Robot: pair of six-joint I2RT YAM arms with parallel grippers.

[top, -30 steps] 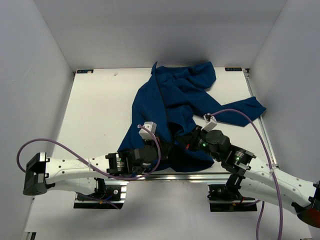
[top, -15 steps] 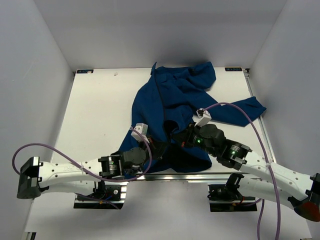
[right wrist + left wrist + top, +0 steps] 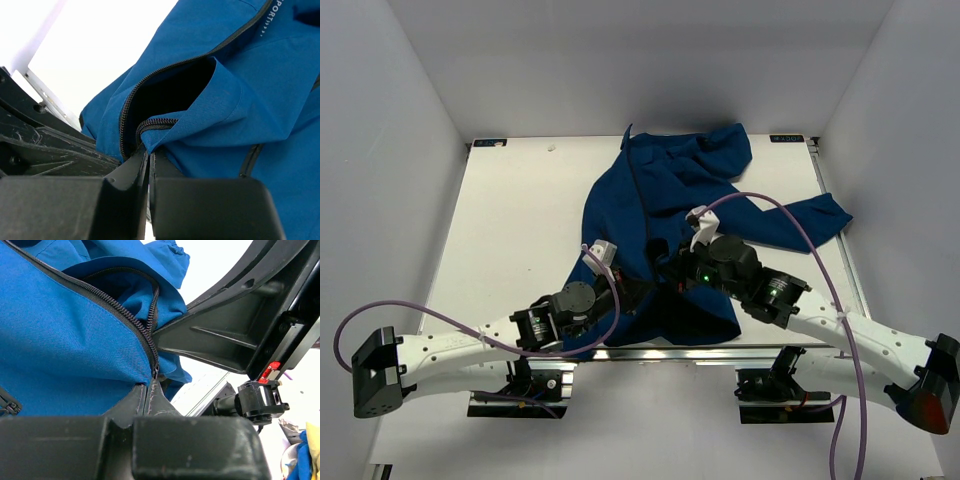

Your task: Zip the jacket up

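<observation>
Royal-blue soft fabric jacket (image 3: 660, 190): left gripper (image 3: 152, 382), right gripper (image 3: 148, 152) both pinched onto it; dark zipper (image 3: 125, 315) beyond my jaws unclosed.

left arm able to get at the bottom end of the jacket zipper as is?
Looks like yes: the left gripper is shut on the jacket right at the zipper bottom end, nothing in between. The right gripper pinches fabric close by.

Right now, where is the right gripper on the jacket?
Top view: the right gripper sits at the near hem of the jacket, just right of the left gripper. Its wrist view shows it shut on the zipper edge.
</observation>
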